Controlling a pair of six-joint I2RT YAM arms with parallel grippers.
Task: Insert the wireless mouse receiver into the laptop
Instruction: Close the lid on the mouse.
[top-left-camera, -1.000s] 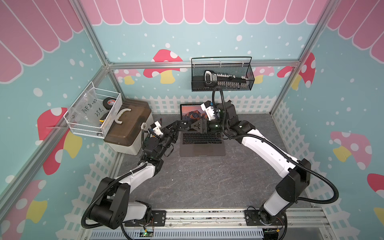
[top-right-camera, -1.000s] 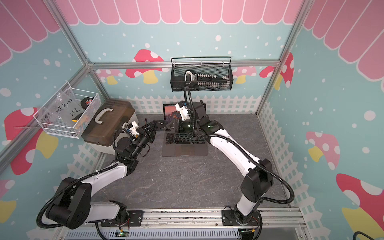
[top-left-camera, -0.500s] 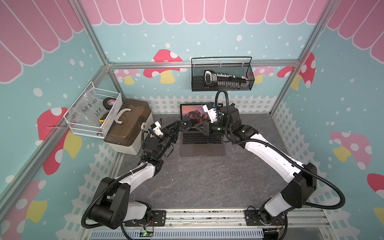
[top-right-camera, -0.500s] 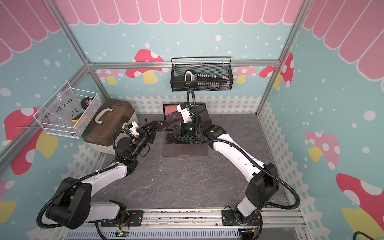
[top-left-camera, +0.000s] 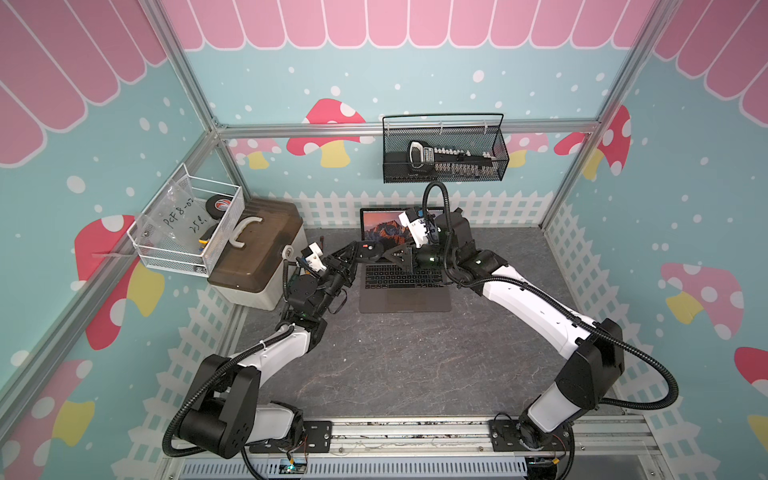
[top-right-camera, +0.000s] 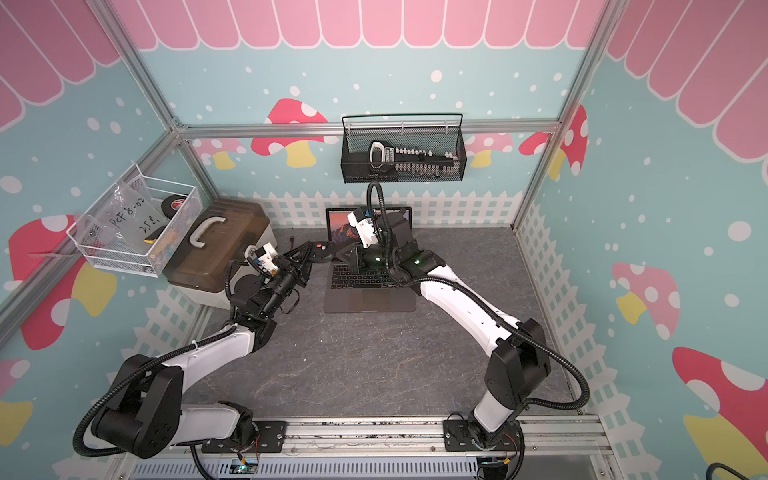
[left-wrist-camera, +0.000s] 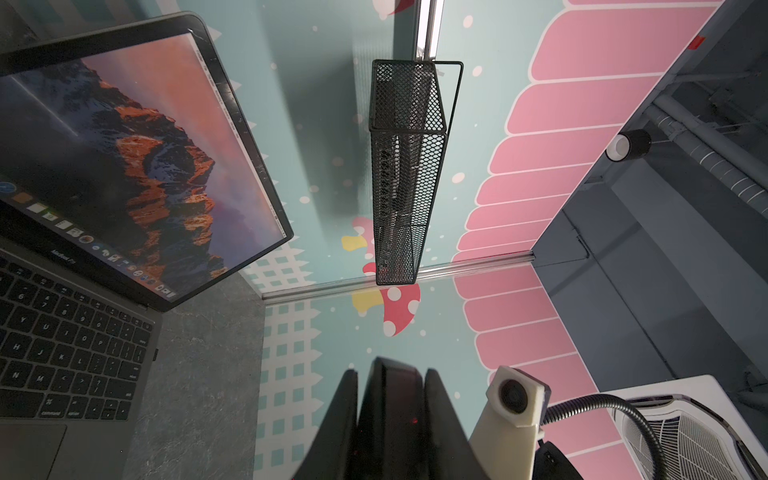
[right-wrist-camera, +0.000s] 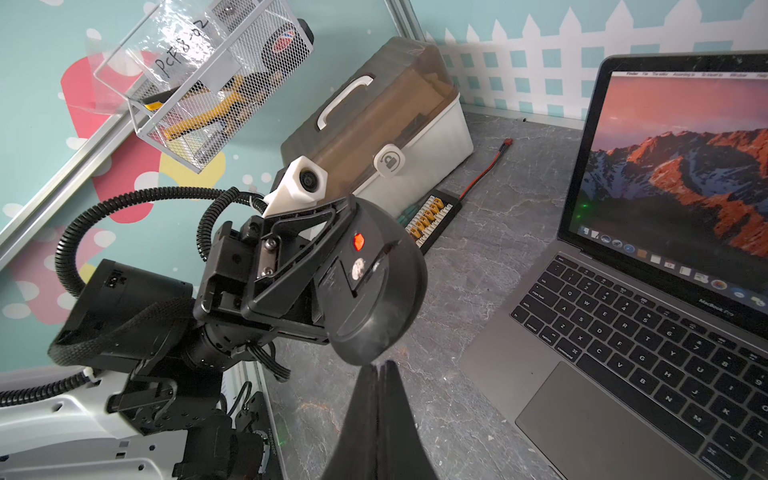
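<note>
We see the left gripper clamped on the wireless mouse, one finger on each side of it, and the mouse is held up in the air. In both top views it sits just left of frame centre, over the back left corner of the laptop. In the right wrist view the mouse fills the middle of the frame with its underside turned to the camera. That side shows a lit red spot, a pale round mark and a dark recess.

In the left wrist view we get the mouse edge-on at bottom centre, squeezed between the two dark fingers.

The right gripper has its fingers pressed fully together, with no gap. Its tips sit just at the lower rim of the mouse, touching or almost touching; we cannot tell which. We cannot make out the wireless mouse receiver anywhere: nothing shows between the closed tips, and the mouse recess is too dark to read.

The laptop stands open on the grey table, at centre right of the right wrist view, with an orange mountain picture on its screen.

At upper left of the top views we note a brown-lidded toolbox and a white wire basket. A black mesh basket hangs on the back wall at upper centre. A small connector board lies on the table between the toolbox and the laptop.
</note>
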